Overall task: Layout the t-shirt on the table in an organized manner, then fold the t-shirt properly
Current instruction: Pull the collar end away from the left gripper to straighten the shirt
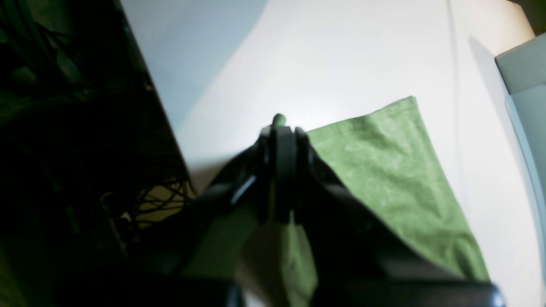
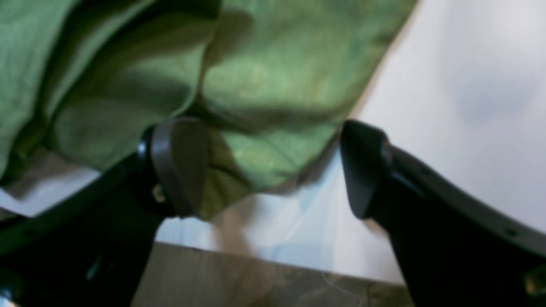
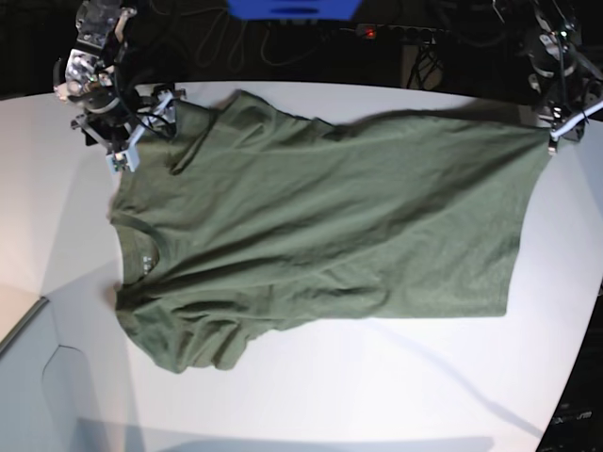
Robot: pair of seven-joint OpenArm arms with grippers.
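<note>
The olive-green t-shirt point(image 3: 320, 226) lies spread on the white table point(image 3: 396, 386), collar to the left and hem to the right, with wrinkles around the near sleeve. My left gripper point(image 3: 556, 132) is at the far right hem corner and shut on it. In the left wrist view its closed fingers point(image 1: 279, 128) pinch a bit of green cloth, and the t-shirt point(image 1: 384, 170) slopes away below. My right gripper point(image 3: 143, 130) stands open at the far left sleeve. In the right wrist view the right gripper point(image 2: 268, 170) straddles the edge of the t-shirt point(image 2: 277, 85), and one pad point(image 2: 179, 162) touches the cloth.
A grey box point(image 3: 28, 377) sits at the near left corner, also seen as the grey box point(image 1: 524, 72) in the left wrist view. Behind the table's far edge are a blue object point(image 3: 292, 8), a power strip point(image 3: 396, 33) and dark cables. The table edge curves away at the right.
</note>
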